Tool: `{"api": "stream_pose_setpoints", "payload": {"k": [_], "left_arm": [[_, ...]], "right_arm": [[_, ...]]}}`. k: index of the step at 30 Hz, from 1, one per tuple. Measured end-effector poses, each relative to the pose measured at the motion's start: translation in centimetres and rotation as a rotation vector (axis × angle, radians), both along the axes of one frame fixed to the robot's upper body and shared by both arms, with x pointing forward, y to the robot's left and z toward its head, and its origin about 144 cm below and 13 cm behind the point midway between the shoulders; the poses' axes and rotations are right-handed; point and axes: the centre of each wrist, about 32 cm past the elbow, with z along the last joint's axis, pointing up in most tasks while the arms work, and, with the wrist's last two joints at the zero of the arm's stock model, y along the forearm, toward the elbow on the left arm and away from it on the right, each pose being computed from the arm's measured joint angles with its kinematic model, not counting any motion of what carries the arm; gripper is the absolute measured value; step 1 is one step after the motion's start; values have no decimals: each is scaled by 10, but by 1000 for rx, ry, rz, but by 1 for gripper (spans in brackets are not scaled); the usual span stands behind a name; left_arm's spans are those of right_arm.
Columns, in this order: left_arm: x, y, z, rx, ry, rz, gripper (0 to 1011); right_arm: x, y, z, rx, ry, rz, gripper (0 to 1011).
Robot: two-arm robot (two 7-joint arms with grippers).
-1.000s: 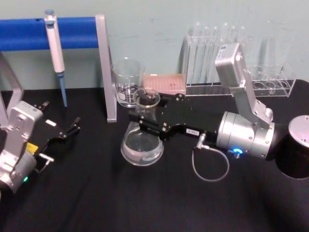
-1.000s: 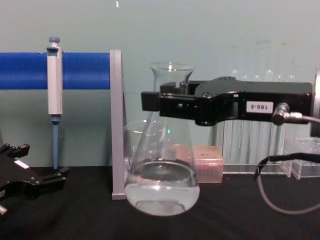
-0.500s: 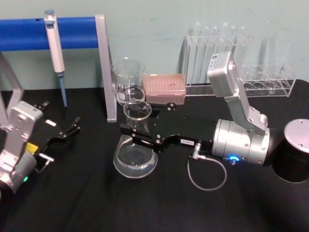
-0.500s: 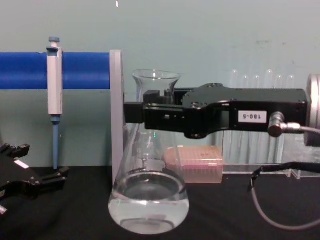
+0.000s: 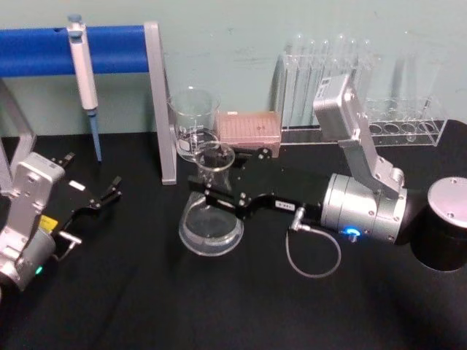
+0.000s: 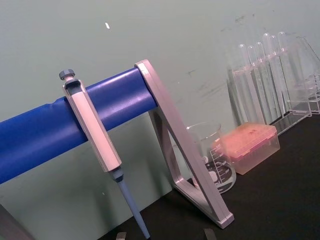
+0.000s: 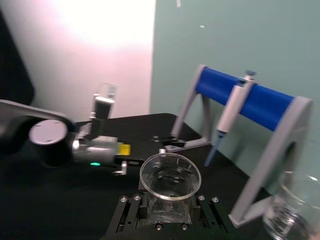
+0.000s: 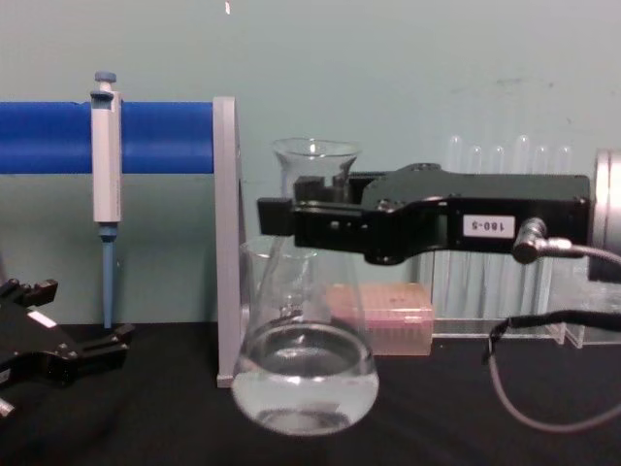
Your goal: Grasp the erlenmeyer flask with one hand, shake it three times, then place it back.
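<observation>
The erlenmeyer flask (image 5: 211, 222) is held mid-table, a little clear liquid in its wide base (image 8: 304, 383). My right gripper (image 5: 219, 191) reaches in from the right and is shut on the flask's neck just below the flared rim; in the chest view its black jaws (image 8: 306, 212) clamp the neck side-on. The right wrist view looks down into the rim (image 7: 170, 176). Whether the base touches the cloth I cannot tell. My left gripper (image 5: 95, 200) rests open at the left edge of the table, well away from the flask.
A glass beaker (image 5: 194, 124) and a pink tip box (image 5: 249, 130) stand right behind the flask. A pipette (image 5: 82, 65) hangs on the blue-barred stand (image 5: 157, 102) at the back left. Test-tube racks (image 5: 328, 73) line the back right; the black cylinder (image 5: 446, 219) at the far right is a joint of my right arm.
The right gripper swung the flask from back right toward front left, and now has brought it partway back right. The left arm stayed still.
</observation>
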Motion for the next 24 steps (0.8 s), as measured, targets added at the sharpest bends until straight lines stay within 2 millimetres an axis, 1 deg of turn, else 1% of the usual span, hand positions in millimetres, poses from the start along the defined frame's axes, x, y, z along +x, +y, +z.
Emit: {"api": "stream_pose_setpoints", "payload": {"k": [13, 24], "left_arm": [[0, 0, 0, 0, 0, 0, 1001], [0, 0, 0, 0, 0, 0, 1001]], "right_arm": [[15, -11, -2, 23, -41, -228, 451], [15, -12, -7, 31, -82, -409, 451]]}}
